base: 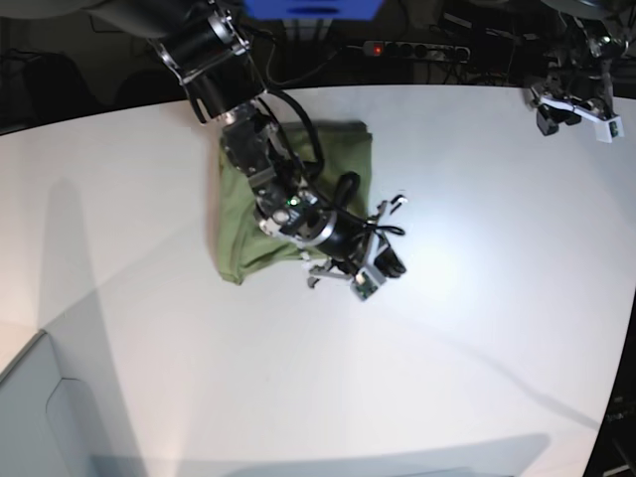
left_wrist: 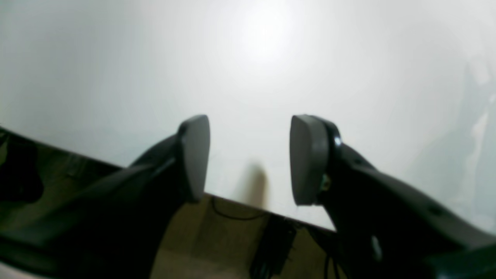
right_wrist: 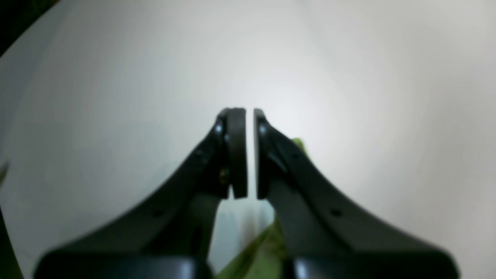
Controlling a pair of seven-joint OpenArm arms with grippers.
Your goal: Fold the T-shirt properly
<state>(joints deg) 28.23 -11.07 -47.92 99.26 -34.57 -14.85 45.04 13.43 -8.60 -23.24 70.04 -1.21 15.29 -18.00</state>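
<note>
The plain olive-green short-sleeved T-shirt (base: 248, 214) of thin, wrinkled fabric lies in a compact, roughly rectangular bundle on the broad white worktop (base: 477, 328), toward the far side and left of centre in the base view. The right arm, entering from the top left of that view, reaches across the garment; its black right pincer (base: 383, 266) sits just past the shirt's near right edge, over bare surface. The right wrist view shows that pincer (right_wrist: 250, 155) nearly closed — its two dark pads stand parallel with only a thin slit of light between them, and nothing is held in that slit. A strip of green cloth (right_wrist: 263, 252) shows low in that view, behind and beneath the fingers. The left pincer (base: 556, 111) is well apart from the shirt, at the far right edge of the worktop in the base view. In the left wrist view its grey pads are spread wide, the left pincer (left_wrist: 250, 159) released and holding nothing, poised above the worktop's edge.
</note>
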